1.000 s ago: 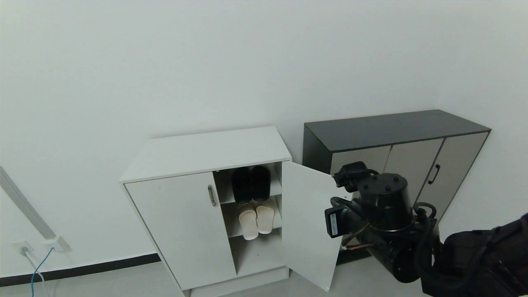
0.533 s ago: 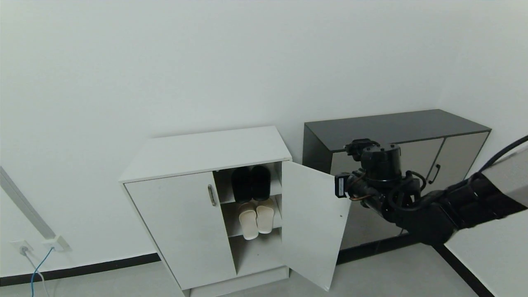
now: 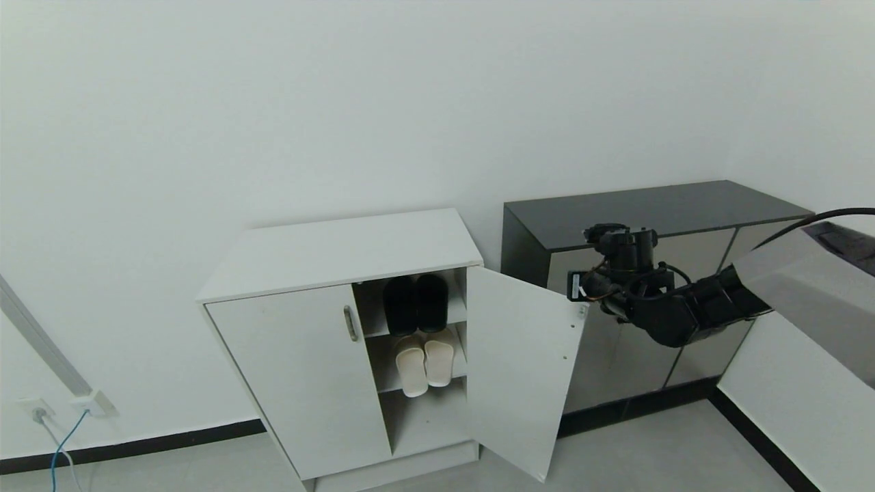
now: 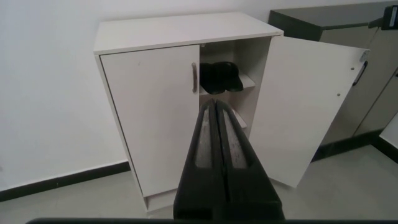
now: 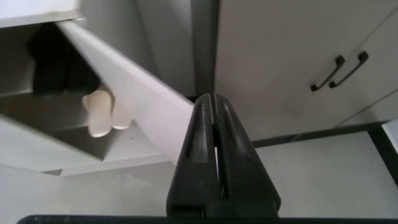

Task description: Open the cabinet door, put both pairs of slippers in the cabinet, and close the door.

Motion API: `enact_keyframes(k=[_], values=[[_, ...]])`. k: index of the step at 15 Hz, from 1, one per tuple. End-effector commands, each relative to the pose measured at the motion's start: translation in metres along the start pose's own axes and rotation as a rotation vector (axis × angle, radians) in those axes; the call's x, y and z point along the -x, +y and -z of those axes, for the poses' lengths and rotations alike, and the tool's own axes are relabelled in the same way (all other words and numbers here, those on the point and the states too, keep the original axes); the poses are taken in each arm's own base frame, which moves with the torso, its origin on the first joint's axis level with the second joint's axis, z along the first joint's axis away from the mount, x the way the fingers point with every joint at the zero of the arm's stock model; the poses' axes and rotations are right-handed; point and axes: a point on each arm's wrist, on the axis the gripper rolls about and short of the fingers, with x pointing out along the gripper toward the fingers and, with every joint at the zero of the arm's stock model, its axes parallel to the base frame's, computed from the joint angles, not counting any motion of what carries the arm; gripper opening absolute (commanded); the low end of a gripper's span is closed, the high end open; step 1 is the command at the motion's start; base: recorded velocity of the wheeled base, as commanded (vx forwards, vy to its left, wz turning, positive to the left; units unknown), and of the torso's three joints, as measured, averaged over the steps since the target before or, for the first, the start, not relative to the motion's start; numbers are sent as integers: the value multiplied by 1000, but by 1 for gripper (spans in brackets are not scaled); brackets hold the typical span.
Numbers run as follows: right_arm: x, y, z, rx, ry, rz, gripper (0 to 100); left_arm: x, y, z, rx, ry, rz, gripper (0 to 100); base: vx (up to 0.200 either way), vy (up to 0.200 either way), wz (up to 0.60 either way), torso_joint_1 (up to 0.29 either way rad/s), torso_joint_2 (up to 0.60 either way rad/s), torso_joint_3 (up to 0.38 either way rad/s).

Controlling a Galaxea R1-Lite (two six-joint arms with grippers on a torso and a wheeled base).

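The white cabinet [image 3: 342,253] stands against the wall with its right door [image 3: 523,369] swung wide and its left door [image 3: 307,383] shut. Inside, the black slippers [image 3: 415,303] sit on the top shelf and the cream slippers [image 3: 425,362] on the shelf below, toes outward. The right gripper [image 5: 216,102] hangs at the open door's free edge, near its upper corner, jaws pressed together on nothing; I cannot tell whether it touches. The left gripper [image 4: 216,109] is out in front of the cabinet, jaws likewise closed and empty. A dark cabinet [image 3: 656,212] stands just beside it.
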Motion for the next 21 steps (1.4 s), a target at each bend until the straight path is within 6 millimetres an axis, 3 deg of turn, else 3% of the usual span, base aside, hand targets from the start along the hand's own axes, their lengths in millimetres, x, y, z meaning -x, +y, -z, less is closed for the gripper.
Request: enact_keyframes(k=[1,11,14,16,21], values=[[-19,-4,16,2,28,14,0,0,0,0,0,1,0,0,0,0,0,0,0,0],[-33,-5,35,10,65,22,0,0,0,0,-1,1,0,0,0,0,0,0,0,0],[-29,-1,35,16,67,22,0,0,0,0,-1,1,0,0,0,0,0,0,0,0],[-9,12,33,32,77,-13,0,0,0,0,-1,1,0,0,0,0,0,0,0,0],[64,58,34,95,117,-152,0,0,0,0,-1,1,0,0,0,0,0,0,0,0]])
